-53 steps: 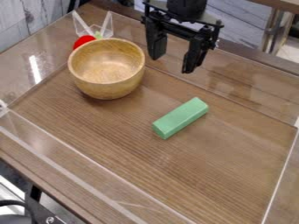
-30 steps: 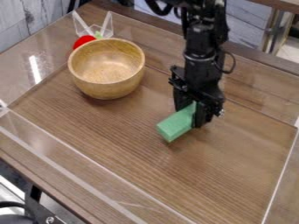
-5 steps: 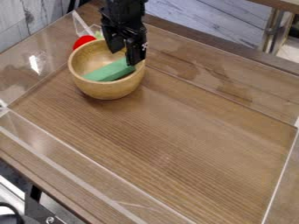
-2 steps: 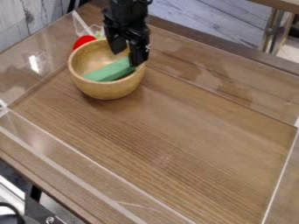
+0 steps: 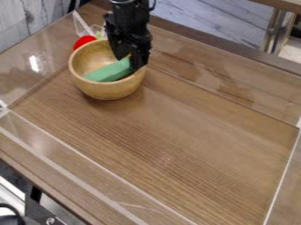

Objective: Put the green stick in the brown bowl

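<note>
The green stick (image 5: 108, 72) lies slanted inside the brown bowl (image 5: 87, 89) at the back left of the table, its right end under the gripper. My gripper (image 5: 127, 60) points down over the right half of the bowl. Its dark fingers (image 5: 141, 54) stand apart, with tips low at the bowl's rim on either side of the stick's end. Whether the fingers still touch the stick I cannot tell.
A red object (image 5: 83, 40) with white sticks (image 5: 80, 24) stands just behind the bowl. The wooden table (image 5: 177, 132) has a raised clear border along its edges. A light tan table leg (image 5: 277, 35) shows at the back right.
The green stick, earlier lying mid-table and then gripped there, now lies in the bowl. Over the last second the gripper has stayed over the bowl with no clear move.
</note>
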Robot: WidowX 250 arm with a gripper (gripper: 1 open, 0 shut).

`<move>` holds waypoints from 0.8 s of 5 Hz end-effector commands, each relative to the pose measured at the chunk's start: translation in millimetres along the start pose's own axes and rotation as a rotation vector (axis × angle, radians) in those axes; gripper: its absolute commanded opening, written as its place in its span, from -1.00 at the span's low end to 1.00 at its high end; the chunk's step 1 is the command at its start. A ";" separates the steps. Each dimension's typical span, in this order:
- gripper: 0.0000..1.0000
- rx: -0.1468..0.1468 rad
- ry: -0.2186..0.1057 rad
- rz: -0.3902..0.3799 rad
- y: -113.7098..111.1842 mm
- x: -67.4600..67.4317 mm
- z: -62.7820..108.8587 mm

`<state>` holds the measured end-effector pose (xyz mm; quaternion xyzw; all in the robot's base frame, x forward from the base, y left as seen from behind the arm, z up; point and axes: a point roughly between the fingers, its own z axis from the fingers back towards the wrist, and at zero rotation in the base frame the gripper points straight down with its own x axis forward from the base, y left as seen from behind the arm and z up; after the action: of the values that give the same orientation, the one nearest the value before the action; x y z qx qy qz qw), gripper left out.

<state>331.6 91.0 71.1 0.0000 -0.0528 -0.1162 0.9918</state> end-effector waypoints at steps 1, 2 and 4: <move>-1.00 0.024 -0.032 -0.010 0.5 7.2 9.4; 1.00 0.022 -0.033 0.002 0.1 7.4 13.3; 1.00 0.020 -0.035 0.023 0.1 7.4 20.3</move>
<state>326.7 89.8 69.1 -0.0067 -0.0361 -0.0990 0.9944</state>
